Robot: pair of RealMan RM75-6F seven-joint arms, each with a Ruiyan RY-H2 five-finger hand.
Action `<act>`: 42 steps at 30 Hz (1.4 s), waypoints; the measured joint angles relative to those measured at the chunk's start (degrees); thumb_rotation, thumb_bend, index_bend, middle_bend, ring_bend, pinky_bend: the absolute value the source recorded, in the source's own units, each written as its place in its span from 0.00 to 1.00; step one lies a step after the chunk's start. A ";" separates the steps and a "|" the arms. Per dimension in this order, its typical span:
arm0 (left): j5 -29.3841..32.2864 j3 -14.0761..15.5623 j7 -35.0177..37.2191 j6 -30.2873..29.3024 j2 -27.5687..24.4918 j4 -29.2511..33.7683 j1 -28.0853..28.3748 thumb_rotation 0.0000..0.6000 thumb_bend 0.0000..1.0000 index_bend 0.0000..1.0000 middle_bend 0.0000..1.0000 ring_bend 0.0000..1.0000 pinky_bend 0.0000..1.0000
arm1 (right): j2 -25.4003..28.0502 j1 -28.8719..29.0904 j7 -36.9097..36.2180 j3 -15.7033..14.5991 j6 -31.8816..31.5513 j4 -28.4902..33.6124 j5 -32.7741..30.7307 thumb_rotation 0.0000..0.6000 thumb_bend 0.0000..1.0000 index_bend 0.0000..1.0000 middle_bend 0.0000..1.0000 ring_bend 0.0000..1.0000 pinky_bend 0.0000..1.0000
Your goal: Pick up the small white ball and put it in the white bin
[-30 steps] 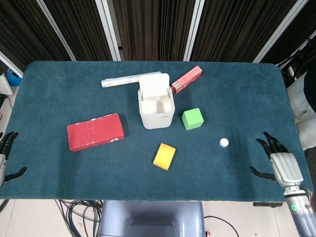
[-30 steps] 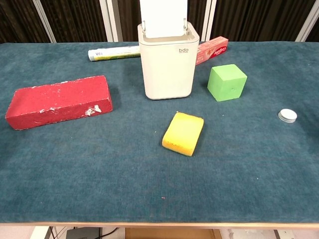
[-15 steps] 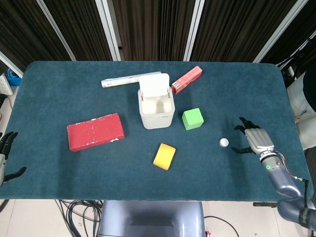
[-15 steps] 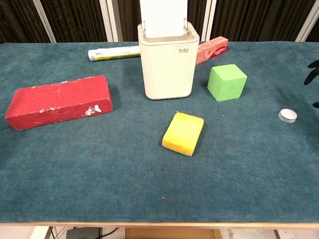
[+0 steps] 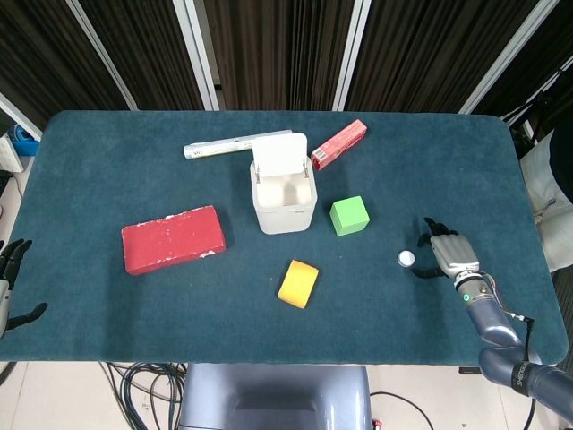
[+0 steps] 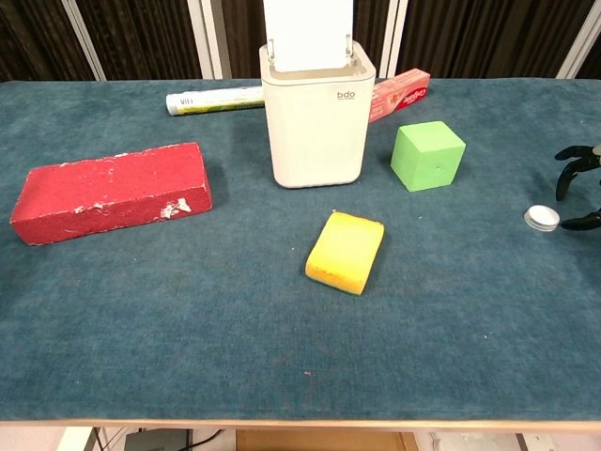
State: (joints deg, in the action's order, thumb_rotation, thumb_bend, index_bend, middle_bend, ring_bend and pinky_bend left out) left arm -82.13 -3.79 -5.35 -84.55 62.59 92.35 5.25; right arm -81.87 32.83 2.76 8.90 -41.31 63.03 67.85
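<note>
Just beside the right hand [image 5: 450, 254], on its inner side, the small white ball [image 5: 406, 259] rests on the blue desk [image 5: 107, 152]. That hand hovers low with its fingers apart and curved toward the ball, holding nothing; from the head view the dark fingertips [image 5: 428, 223] reach around the ball's far and near sides without clearly touching it. In the chest view only the tips of the right hand [image 6: 580, 188] enter at the frame's edge, one curling above the small white ball [image 6: 542, 218] and one lying level with it, the ball sitting just inside their reach.

Further inward from the right hand, beyond the ball, stands the green cube [image 5: 349, 215], and past that the white bin [image 5: 284, 196], upright with its lid raised at the back and its mouth open. A red box [image 5: 339, 144] and a white tube [image 5: 225, 146] lie behind the bin. Nearer the desk's front edge, inward of the ball, lies the yellow sponge [image 5: 297, 283], and well beyond it, toward the left side, the red brick [image 5: 173, 239].

The left hand [image 5: 11, 278] sits at the desk's far left edge, fingers spread and empty, well apart from everything on the desk.
</note>
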 measured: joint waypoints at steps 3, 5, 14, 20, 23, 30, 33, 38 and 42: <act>0.06 -0.01 -0.09 0.02 0.00 0.01 0.00 1.00 0.17 0.13 0.16 0.02 0.04 | -1.26 0.27 -0.51 -0.09 -0.15 -1.42 0.24 1.00 0.12 0.36 0.03 0.09 0.24; 0.10 -0.03 -0.17 0.02 0.01 0.03 0.00 1.00 0.17 0.13 0.16 0.02 0.03 | -2.19 0.56 -0.97 -0.17 -0.26 -2.43 0.55 1.00 0.11 0.37 0.03 0.09 0.24; 0.29 -0.10 -0.24 0.17 0.02 -0.04 0.07 1.00 0.17 0.13 0.16 0.02 0.03 | -4.21 1.55 -1.79 -0.26 -0.10 -4.85 0.97 1.00 0.12 0.43 0.03 0.09 0.24; 0.27 -0.07 -0.23 0.15 -0.02 0.02 0.04 1.00 0.17 0.13 0.16 0.02 0.03 | -4.83 1.86 -1.76 -0.59 -0.07 -5.71 1.26 1.00 0.16 0.52 0.03 0.09 0.24; 0.34 -0.08 -0.32 0.20 -0.01 0.01 0.05 1.00 0.17 0.13 0.16 0.02 0.03 | -5.04 1.92 -1.64 -0.72 -0.13 -6.14 1.29 1.00 0.18 0.54 0.03 0.09 0.25; 0.44 -0.13 -0.54 0.17 0.08 -0.01 0.06 1.00 0.17 0.13 0.16 0.02 0.03 | -4.49 1.79 -2.07 -0.59 -1.83 -5.64 2.02 1.00 0.22 0.56 0.03 0.09 0.24; 0.45 -0.12 -0.57 0.16 0.06 0.02 0.04 1.00 0.17 0.13 0.16 0.02 0.03 | -3.72 1.67 -2.76 -0.33 -2.82 -4.59 2.49 1.00 0.22 0.56 0.03 0.09 0.25; 0.55 -0.07 -0.53 0.25 -0.07 0.15 0.00 1.00 0.17 0.13 0.16 0.02 0.03 | -1.24 1.24 -4.14 0.47 -5.71 -0.86 3.61 1.00 0.22 0.56 0.03 0.09 0.25; 0.42 0.01 -0.27 0.33 -0.26 0.24 0.00 1.00 0.17 0.13 0.16 0.02 0.03 | 2.20 0.83 -5.36 2.13 -9.84 4.30 4.71 1.00 0.22 0.56 0.03 0.09 0.25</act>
State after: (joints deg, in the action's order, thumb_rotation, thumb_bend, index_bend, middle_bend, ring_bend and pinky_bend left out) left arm -81.71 -3.79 -5.63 -84.23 62.32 92.59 5.25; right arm -79.67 33.65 -2.61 11.03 -51.14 67.33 72.55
